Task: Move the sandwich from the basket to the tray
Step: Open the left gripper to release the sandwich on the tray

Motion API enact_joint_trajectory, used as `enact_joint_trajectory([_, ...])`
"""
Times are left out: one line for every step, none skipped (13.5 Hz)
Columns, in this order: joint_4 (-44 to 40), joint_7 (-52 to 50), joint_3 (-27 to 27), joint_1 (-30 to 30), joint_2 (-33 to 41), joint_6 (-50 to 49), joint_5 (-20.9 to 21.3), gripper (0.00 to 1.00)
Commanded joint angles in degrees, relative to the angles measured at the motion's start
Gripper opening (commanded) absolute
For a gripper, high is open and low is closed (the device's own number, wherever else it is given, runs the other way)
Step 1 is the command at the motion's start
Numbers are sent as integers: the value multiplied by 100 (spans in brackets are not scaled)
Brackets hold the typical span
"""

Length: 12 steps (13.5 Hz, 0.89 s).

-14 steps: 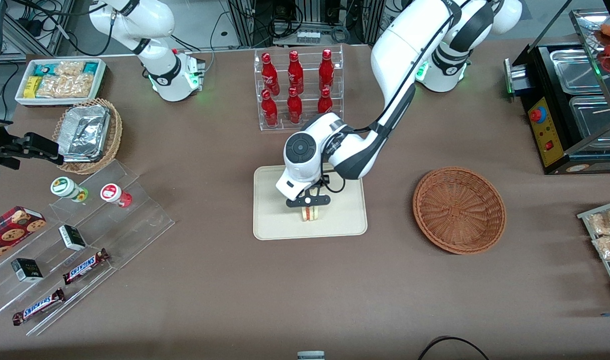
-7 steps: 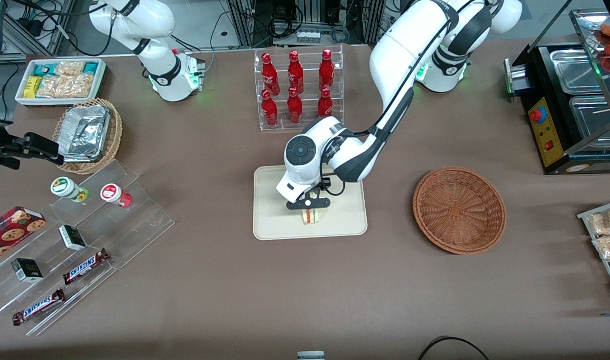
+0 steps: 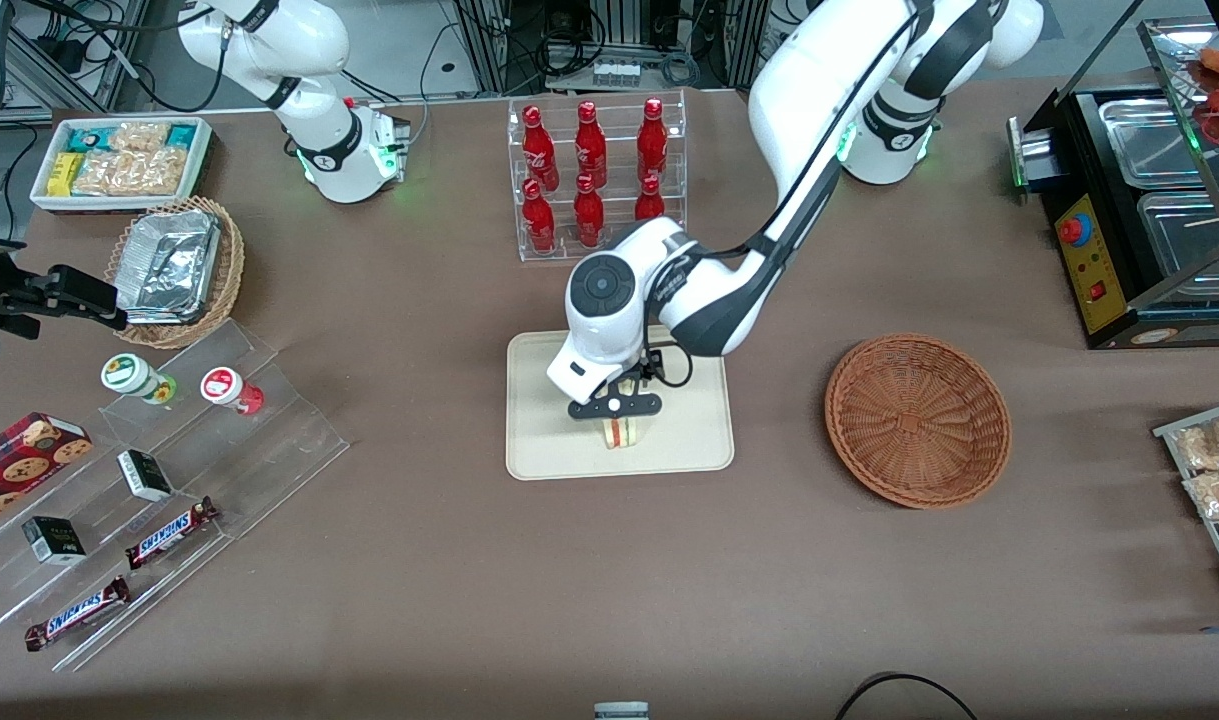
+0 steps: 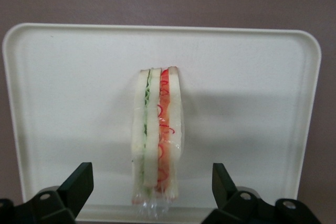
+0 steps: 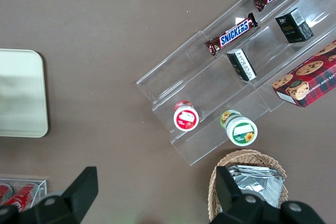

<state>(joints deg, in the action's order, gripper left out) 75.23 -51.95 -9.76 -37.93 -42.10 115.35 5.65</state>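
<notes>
The sandwich (image 3: 621, 432) (image 4: 157, 129), wrapped in clear film, stands on edge on the cream tray (image 3: 539, 440) (image 4: 63, 77) (image 5: 21, 93), near the tray's middle. My left gripper (image 3: 615, 408) (image 4: 151, 182) hovers just above it, open. Its black fingers (image 4: 79, 182) are spread wide on either side of the sandwich, with a clear gap to each. The reddish-brown basket (image 3: 869, 380) sits empty on the table beside the tray, toward the working arm's end.
A clear rack of red bottles (image 3: 589, 180) stands farther from the front camera than the tray. Toward the parked arm's end lie an acrylic stepped shelf with snacks (image 3: 169, 470) and a tan basket holding foil (image 3: 174, 270). A black appliance (image 3: 1139, 200) is at the working arm's end.
The gripper has let go of the sandwich, which now rests on the tray by itself. The wrist has lifted a little above it.
</notes>
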Motion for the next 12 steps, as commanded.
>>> enact_joint_trajectory([45, 141, 71, 188, 420, -337, 6, 100])
enact_joint_trajectory([53, 141, 71, 233, 587, -433, 6, 100])
enact_joint_trajectory([62, 141, 71, 242, 771, -547, -12, 100])
enact_joint_trajectory([97, 72, 88, 242, 947, -688, 6, 100])
enact_joint_trajectory([132, 45, 123, 259, 1123, -854, 6, 100])
enact_joint_trajectory([115, 53, 150, 399, 1168, -873, -12, 100])
enact_joint_trajectory([115, 79, 141, 565, 1273, -874, -12, 100])
enact_joint_trajectory([141, 141, 141, 663, 1378, -917, -12, 100])
enact_joint_trajectory([150, 150, 141, 820, 1423, -944, -12, 100])
enact_joint_trajectory([176, 176, 141, 944, 1502, -944, -12, 100])
enact_joint_trajectory([264, 342, 141, 1102, 1555, -944, -12, 100])
enact_joint_trajectory([438, 535, 141, 1242, 1721, -944, -29, 100])
